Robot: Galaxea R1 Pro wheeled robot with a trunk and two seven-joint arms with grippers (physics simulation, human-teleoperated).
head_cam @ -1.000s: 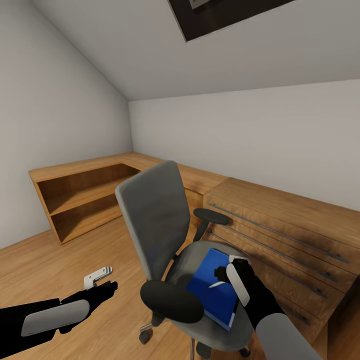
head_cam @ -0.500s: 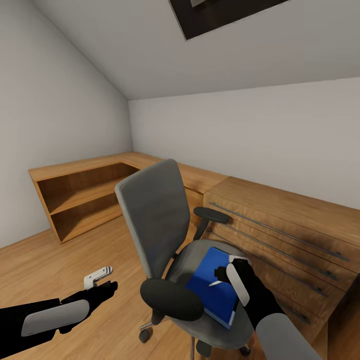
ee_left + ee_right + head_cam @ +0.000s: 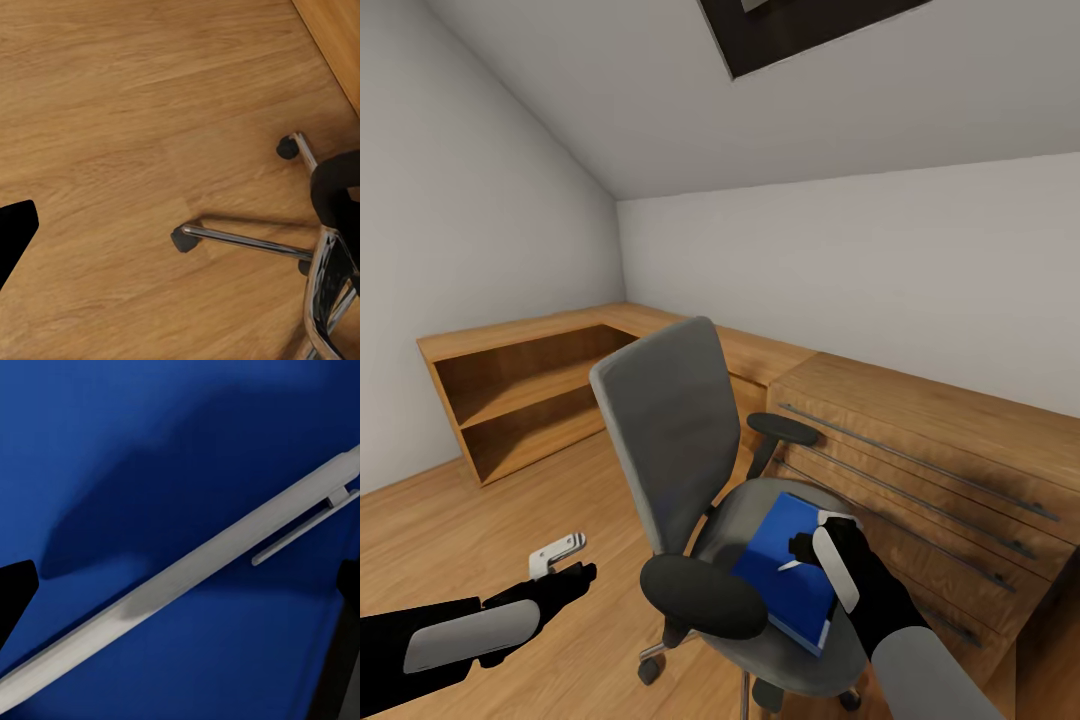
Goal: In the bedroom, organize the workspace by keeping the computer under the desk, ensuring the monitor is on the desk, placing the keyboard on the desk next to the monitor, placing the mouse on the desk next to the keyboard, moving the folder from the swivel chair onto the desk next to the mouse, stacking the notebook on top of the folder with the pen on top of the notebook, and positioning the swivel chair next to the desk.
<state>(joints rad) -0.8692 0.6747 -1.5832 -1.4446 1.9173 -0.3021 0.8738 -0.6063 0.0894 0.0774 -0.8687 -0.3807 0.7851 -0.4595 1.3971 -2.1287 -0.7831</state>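
Observation:
The grey swivel chair (image 3: 660,430) stands in front of me with a blue folder-like book (image 3: 775,575) lying flat on its seat. A pale grey pen (image 3: 793,568) lies on that blue cover (image 3: 150,435). My right gripper (image 3: 810,552) hovers right over it, open; the right wrist view shows the pen (image 3: 187,570) running slantwise between the two black fingertips (image 3: 15,596). My left gripper (image 3: 575,577) hangs low over the floor beside the chair, open and holding nothing. The chair's chrome legs and castors (image 3: 247,241) are in the left wrist view.
A wooden drawer unit (image 3: 920,450) runs along the wall right behind the chair. An open wooden shelf unit (image 3: 520,390) stands in the far left corner.

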